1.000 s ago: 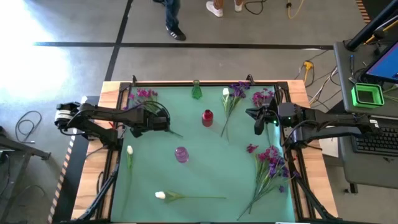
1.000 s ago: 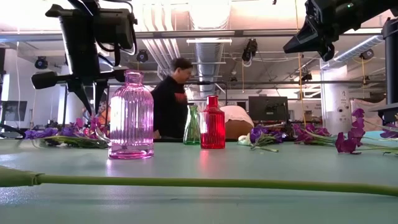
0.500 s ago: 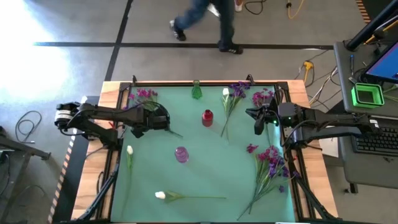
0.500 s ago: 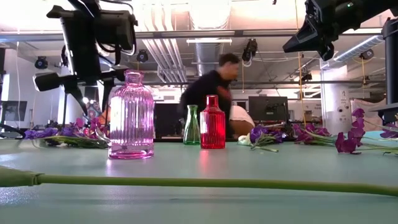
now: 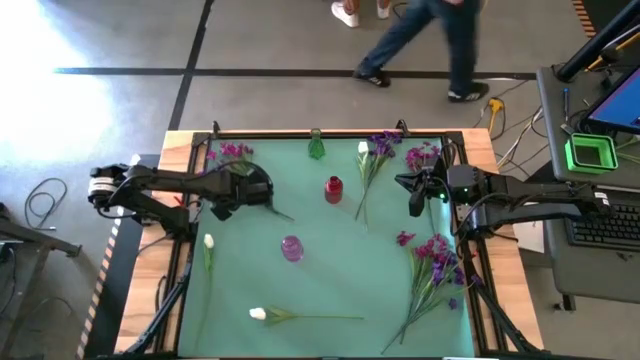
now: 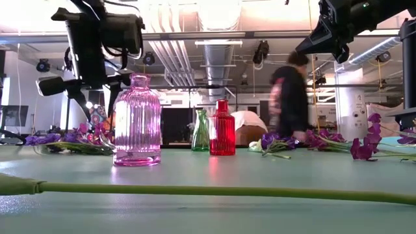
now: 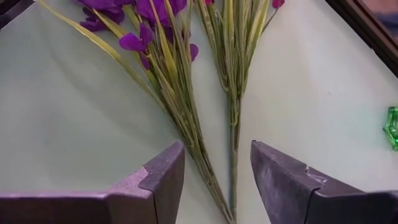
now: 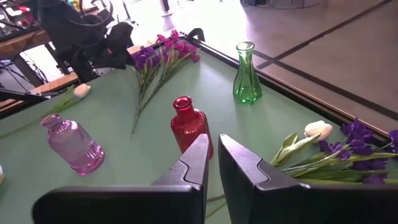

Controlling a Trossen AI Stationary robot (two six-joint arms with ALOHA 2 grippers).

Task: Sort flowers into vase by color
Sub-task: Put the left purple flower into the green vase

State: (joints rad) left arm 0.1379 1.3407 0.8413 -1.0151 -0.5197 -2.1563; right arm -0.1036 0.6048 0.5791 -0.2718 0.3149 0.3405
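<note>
Two bunches of purple and pink flowers (image 7: 163,37) lie at the table's far left, and their green stems (image 7: 214,155) run together on the mat. My left gripper (image 7: 217,180) stands open over them, slanting down, one finger on each side of the stems with a gap to both; in the high view my left gripper (image 5: 250,195) shows there too. My right gripper (image 8: 214,155) is shut and hangs high over the far right of the table, with nothing in it. A pink-purple glass vase (image 5: 291,248), a red one (image 5: 333,189) and a green one (image 5: 316,147) stand upright.
White buds lie at the left (image 5: 208,241) and near the front edge (image 5: 258,314). More purple, pink and white flowers lie at the far right (image 5: 375,150) and along the right side (image 5: 435,255). A person (image 5: 430,40) walks beyond the far edge.
My left gripper has opened over the stems at the far left without shifting its place, and its wrist has rolled slightly. Beyond the table a person has walked toward the right.
</note>
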